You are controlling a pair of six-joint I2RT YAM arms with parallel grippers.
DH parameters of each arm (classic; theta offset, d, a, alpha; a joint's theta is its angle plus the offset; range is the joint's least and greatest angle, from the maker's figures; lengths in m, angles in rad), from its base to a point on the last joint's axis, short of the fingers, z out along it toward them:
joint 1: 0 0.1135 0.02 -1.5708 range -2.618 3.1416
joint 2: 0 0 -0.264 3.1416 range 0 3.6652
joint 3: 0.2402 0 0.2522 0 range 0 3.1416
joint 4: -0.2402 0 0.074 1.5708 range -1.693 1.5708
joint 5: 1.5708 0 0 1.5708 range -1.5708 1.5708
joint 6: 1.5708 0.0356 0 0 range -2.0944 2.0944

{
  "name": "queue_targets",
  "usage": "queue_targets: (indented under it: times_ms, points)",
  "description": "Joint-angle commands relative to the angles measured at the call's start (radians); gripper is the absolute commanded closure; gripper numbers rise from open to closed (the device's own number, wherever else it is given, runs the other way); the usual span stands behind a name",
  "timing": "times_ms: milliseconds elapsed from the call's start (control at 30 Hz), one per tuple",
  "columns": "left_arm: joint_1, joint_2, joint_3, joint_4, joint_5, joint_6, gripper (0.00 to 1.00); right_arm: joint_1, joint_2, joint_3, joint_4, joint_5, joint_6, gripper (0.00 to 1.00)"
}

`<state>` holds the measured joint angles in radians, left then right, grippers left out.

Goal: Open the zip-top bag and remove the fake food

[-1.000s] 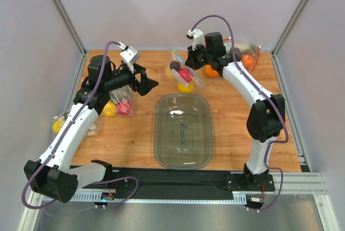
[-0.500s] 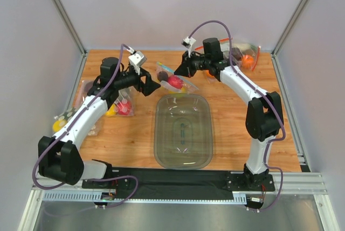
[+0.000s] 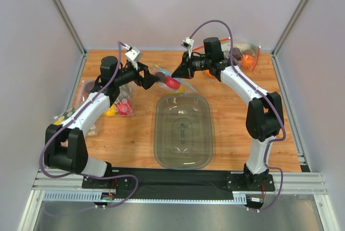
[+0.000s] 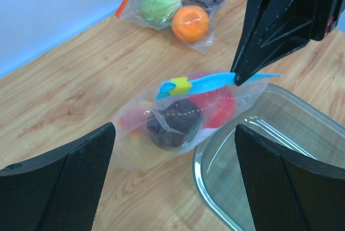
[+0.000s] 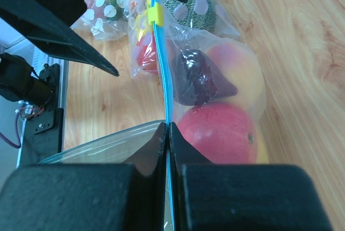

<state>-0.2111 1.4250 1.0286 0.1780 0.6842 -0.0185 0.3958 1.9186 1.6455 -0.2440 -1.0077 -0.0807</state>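
Observation:
The zip-top bag (image 4: 178, 123) is a small clear bag with a light-blue zip strip (image 5: 163, 58) and a yellow slider (image 4: 180, 86). It holds the red apple (image 5: 221, 131), the dark maroon plum (image 5: 199, 77), the peach (image 5: 240, 75) and a yellow fruit, mostly hidden. My right gripper (image 5: 168, 131) is shut on the blue strip and holds the bag up behind the tub. My left gripper (image 3: 157, 79) is open, its fingers (image 4: 64, 177) wide apart just short of the bag's slider end. The bag also shows in the top view (image 3: 170, 82).
A clear plastic tub (image 3: 183, 130) sits in the middle of the table. A larger red-strip bag (image 4: 183, 5) with an orange, green fruit and grapes lies at the back right. Other bags of toy fruit (image 3: 116, 107) lie at the left.
My right gripper has carried the bag leftward off the table. My left gripper has come down, and its open fingers are at the bag's slider end.

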Motion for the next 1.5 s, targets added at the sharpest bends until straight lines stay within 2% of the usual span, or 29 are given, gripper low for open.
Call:
queue_targets:
  times_ms: [0,300,333,367,467,633,700,733,800,967,1033,1133,1167,1267,1467]
  points:
    - [0.007,0.018,0.001,0.135,0.044,-0.024,0.02,-0.006,-0.049,0.039,0.002,-0.069,-0.024,1.0]
    - [0.007,0.041,-0.012,0.205,0.072,-0.061,0.06,-0.005,-0.04,0.073,-0.069,-0.115,-0.044,1.0]
    - [0.009,0.046,-0.012,0.21,0.078,-0.067,0.1,-0.005,-0.04,0.073,-0.067,-0.117,-0.044,1.0]
    - [0.007,0.054,-0.012,0.221,0.093,-0.073,0.25,-0.005,-0.038,0.071,-0.067,-0.114,-0.042,1.0]
    - [0.007,0.064,-0.018,0.227,0.12,-0.092,0.43,-0.005,-0.035,0.079,-0.069,-0.112,-0.037,1.0]
    - [0.007,0.063,-0.039,0.219,0.132,-0.093,0.61,-0.008,-0.026,0.092,-0.06,-0.08,-0.021,1.0]
    - [0.007,0.061,-0.038,0.198,0.146,-0.09,0.76,-0.006,-0.017,0.1,-0.061,-0.051,-0.016,1.0]
    - [0.009,0.061,-0.033,0.18,0.147,-0.084,0.89,-0.008,-0.013,0.108,-0.063,-0.043,-0.014,1.0]
    - [0.007,0.061,-0.036,0.173,0.15,-0.083,0.99,-0.006,-0.003,0.117,-0.067,-0.022,-0.014,1.0]
    - [0.009,0.049,-0.05,0.181,0.123,-0.089,1.0,0.008,0.029,0.152,-0.087,0.038,-0.034,1.0]
    - [0.007,0.043,-0.055,0.163,0.071,-0.086,1.0,0.018,0.043,0.155,-0.086,0.072,-0.037,0.99]
    - [0.007,0.019,-0.068,0.127,0.002,-0.071,1.0,0.031,0.053,0.149,-0.064,0.164,-0.051,0.84]
    - [0.007,0.008,-0.07,0.12,-0.03,-0.066,1.0,0.037,0.057,0.149,-0.058,0.185,-0.053,0.73]
    - [0.007,-0.006,-0.07,0.077,-0.072,-0.047,1.0,0.054,0.069,0.169,-0.044,0.221,-0.056,0.59]
    - [0.007,-0.023,-0.073,0.031,-0.097,-0.032,1.0,0.155,0.065,0.22,-0.046,0.334,-0.139,0.55]
